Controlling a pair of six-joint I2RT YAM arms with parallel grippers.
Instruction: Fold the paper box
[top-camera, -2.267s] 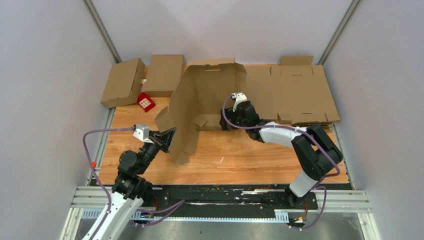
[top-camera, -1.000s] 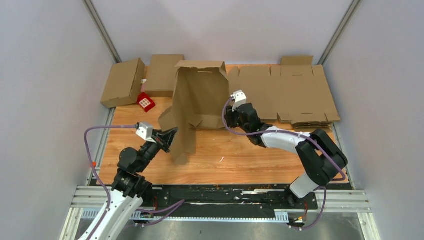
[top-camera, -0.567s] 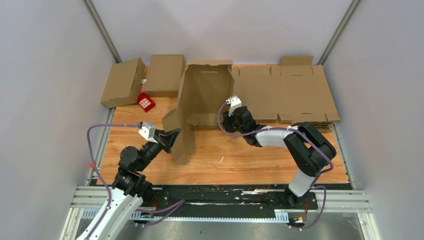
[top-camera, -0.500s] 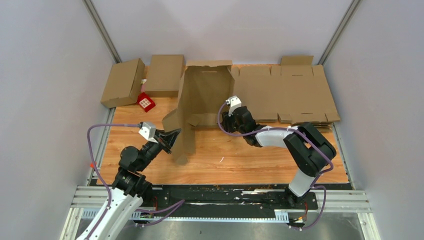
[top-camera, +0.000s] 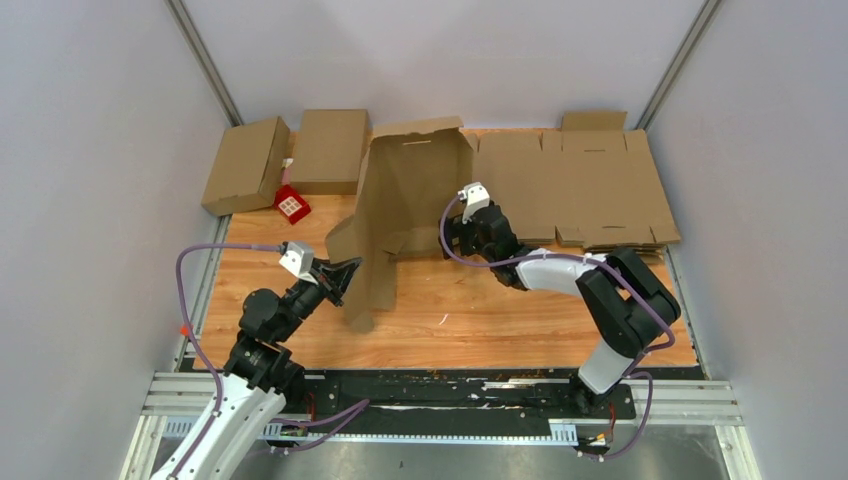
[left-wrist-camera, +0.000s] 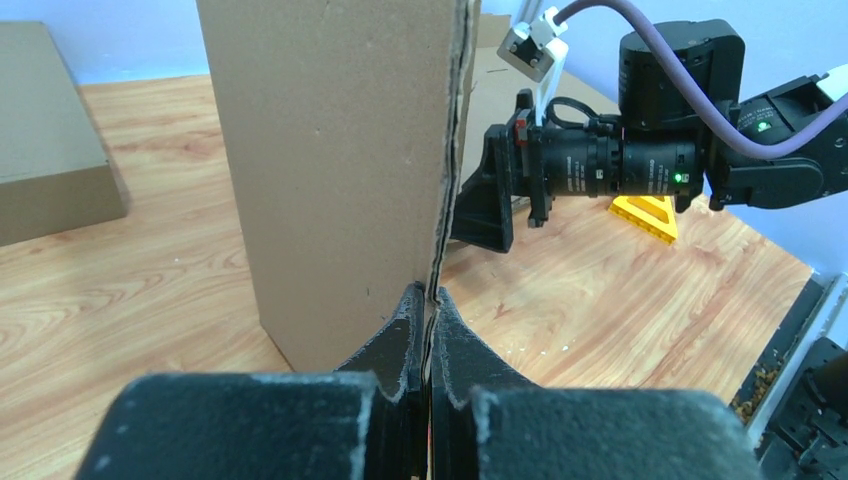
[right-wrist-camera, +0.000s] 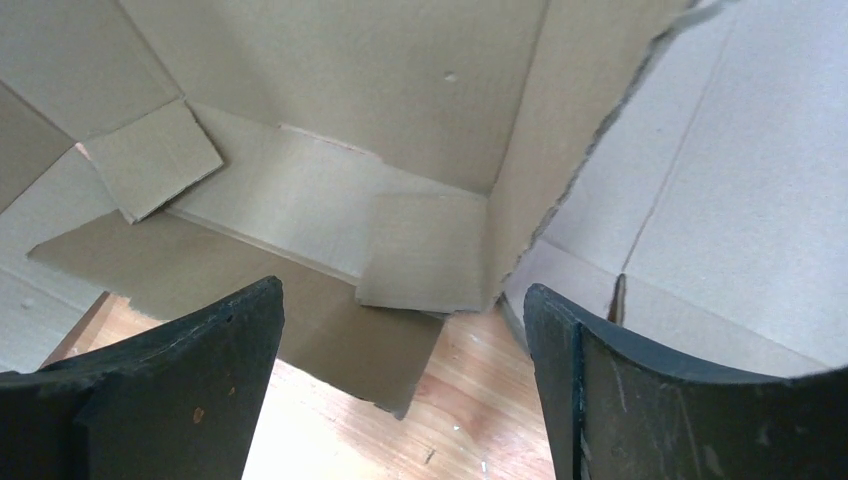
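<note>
Found left gripper (left-wrist-camera: 428, 295) pinched tight on the near upright edge of a loose panel of the partly erected brown cardboard box (top-camera: 410, 190), with only the board's thickness between the fingers. From the left wrist, saw that panel rising straight up from the gripper, plain face to its left, raw cut edge directly above the tips. Ahead and right of this gripper, noted the right arm's black wrist, green light lit, aimed at the box. Below that arm in the same view, spotted a small yellow triangular piece (left-wrist-camera: 645, 215) on the light wooden worktop (left-wrist-camera: 150, 290).

Found right gripper (right-wrist-camera: 400, 290) spread wide, holding nothing, with no contact on cardboard visible. Straight ahead of it, saw the open inside of the box: back wall upright, a small inner flap (right-wrist-camera: 425, 250) lying low, one side wall's edge climbing ahead and right of centre. Below the gripper, bare worktop.

Farther out, from overhead: placed the box mid-worktop between the two grippers, mouth toward the right gripper, loose panel reaching to the left gripper. Right of and beyond the right gripper, logged a flat stack of unfolded cardboard blanks (top-camera: 600, 185). Well beyond the left gripper, logged a folded cardboard box leaning at the far-left corner (top-camera: 243, 165), a second folded cardboard box lying flat (top-camera: 328, 150) beside it, and a small red square object (top-camera: 291, 206) just in front of both.
</note>
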